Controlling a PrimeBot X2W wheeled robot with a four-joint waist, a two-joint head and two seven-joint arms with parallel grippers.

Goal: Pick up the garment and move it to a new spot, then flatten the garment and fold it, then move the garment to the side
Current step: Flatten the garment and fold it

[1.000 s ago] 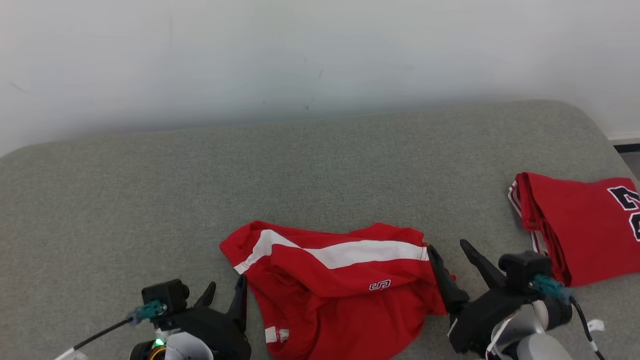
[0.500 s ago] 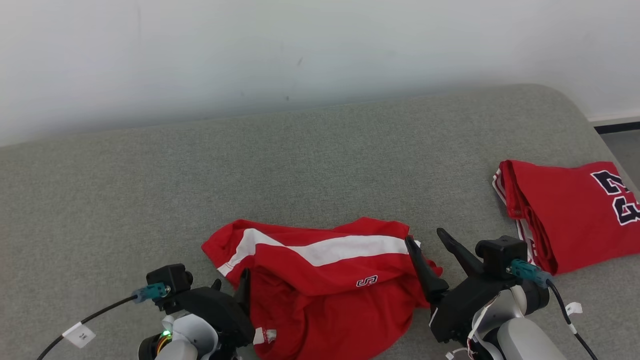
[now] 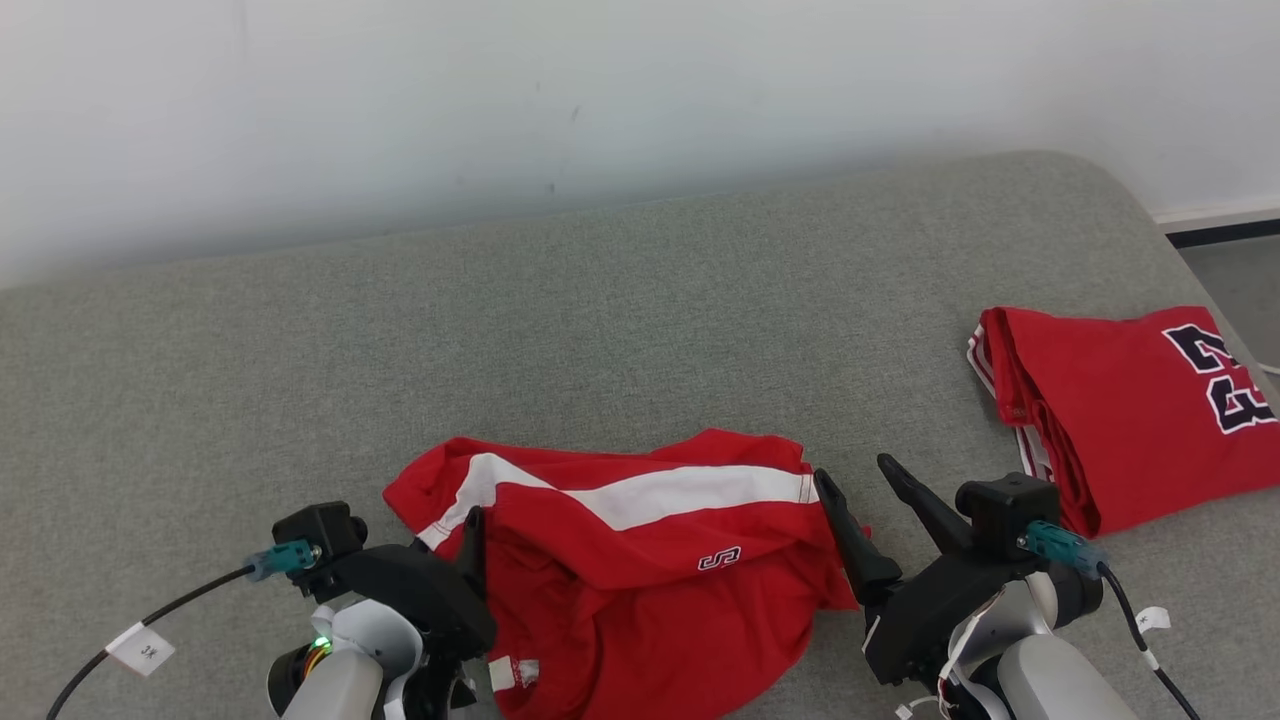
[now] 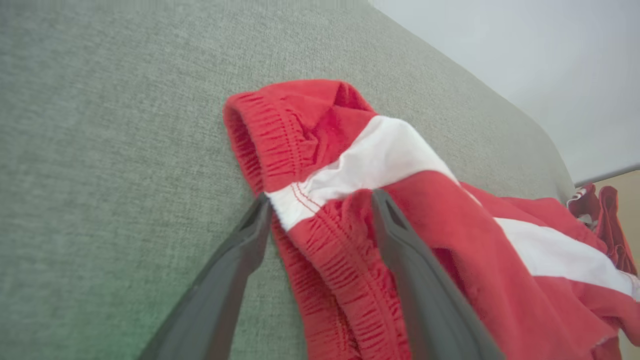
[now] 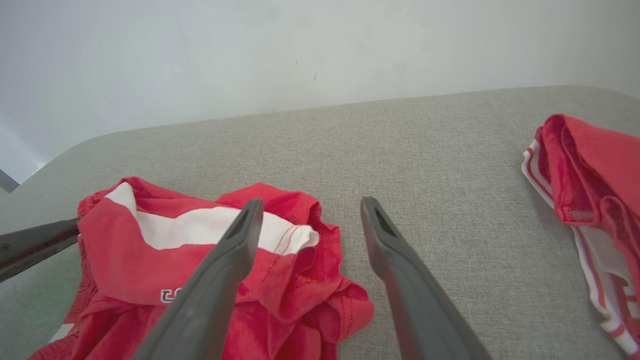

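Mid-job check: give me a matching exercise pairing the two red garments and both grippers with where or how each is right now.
Column one:
1. striped garment
2. numbered garment
3. left gripper
4. right gripper

Column two:
A. open, at the striped garment's right end
B. folded, lying far right
C. open, astride the elastic waistband
D. crumpled, between both grippers

Pairs: 1-D, 2-B, 3-C, 4-A

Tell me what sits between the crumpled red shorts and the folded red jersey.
The open right pincer, at the edge of the crumpled red shorts, and otherwise bare grey cushion, as the head view shows.
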